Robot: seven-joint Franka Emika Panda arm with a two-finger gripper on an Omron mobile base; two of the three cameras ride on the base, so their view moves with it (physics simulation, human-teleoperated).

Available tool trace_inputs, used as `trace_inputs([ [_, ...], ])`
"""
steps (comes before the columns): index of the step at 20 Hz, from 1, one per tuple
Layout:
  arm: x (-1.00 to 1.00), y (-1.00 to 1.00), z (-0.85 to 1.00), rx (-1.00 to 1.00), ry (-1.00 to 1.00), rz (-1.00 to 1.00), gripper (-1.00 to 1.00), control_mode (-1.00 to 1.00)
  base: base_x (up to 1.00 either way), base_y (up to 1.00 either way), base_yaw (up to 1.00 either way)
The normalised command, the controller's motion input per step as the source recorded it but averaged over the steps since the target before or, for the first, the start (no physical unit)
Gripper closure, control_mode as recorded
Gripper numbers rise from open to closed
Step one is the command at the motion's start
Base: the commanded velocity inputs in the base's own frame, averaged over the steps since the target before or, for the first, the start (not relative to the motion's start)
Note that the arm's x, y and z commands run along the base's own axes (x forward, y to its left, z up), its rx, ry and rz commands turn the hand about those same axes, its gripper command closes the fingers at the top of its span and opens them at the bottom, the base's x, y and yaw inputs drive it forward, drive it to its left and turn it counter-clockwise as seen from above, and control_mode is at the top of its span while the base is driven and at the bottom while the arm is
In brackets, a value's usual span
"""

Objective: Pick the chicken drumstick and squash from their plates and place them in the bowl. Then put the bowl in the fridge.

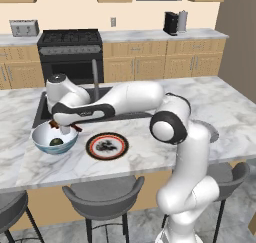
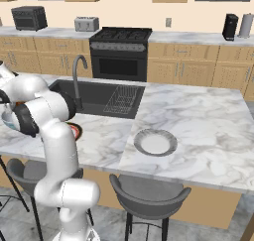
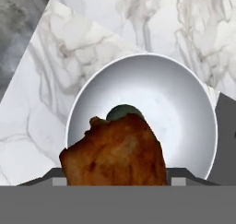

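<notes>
My gripper (image 1: 63,127) hangs just over the bowl (image 1: 39,139) at the island's left end, shut on the chicken drumstick (image 3: 115,154). In the hand view the glossy brown drumstick sits between the fingertips above the bowl's white inside (image 3: 184,94). The dark green squash (image 3: 122,111) lies at the bowl's bottom, also seen as the squash (image 1: 56,142) from the left base view. The orange-rimmed plate (image 1: 106,146) to the right of the bowl carries nothing. The grey plate (image 2: 155,142) lies bare further right. The fridge is out of view.
A dark sink (image 2: 106,98) with a tall faucet (image 2: 77,81) and a wire rack (image 2: 122,100) lies behind the bowl. Grey stools (image 1: 102,199) stand along the island's near edge. A stove (image 1: 70,52) stands at the back wall.
</notes>
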Motion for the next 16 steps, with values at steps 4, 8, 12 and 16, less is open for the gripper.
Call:
trace_inputs([
  [4,0.17,0.17,-0.24,0.01,0.00,-0.01,1.00,-1.00,0.00,0.00,0.00],
  [8,0.12,0.09,-0.20,0.02,0.00,0.00,1.00,-1.00,0.00,0.00,0.00],
  [12,0.17,0.04,-0.23,0.02,0.04,0.00,1.00,-1.00,0.00,0.00,0.00],
  [16,0.24,0.06,-0.22,0.05,0.01,0.00,1.00,-1.00,0.00,0.00,0.00],
])
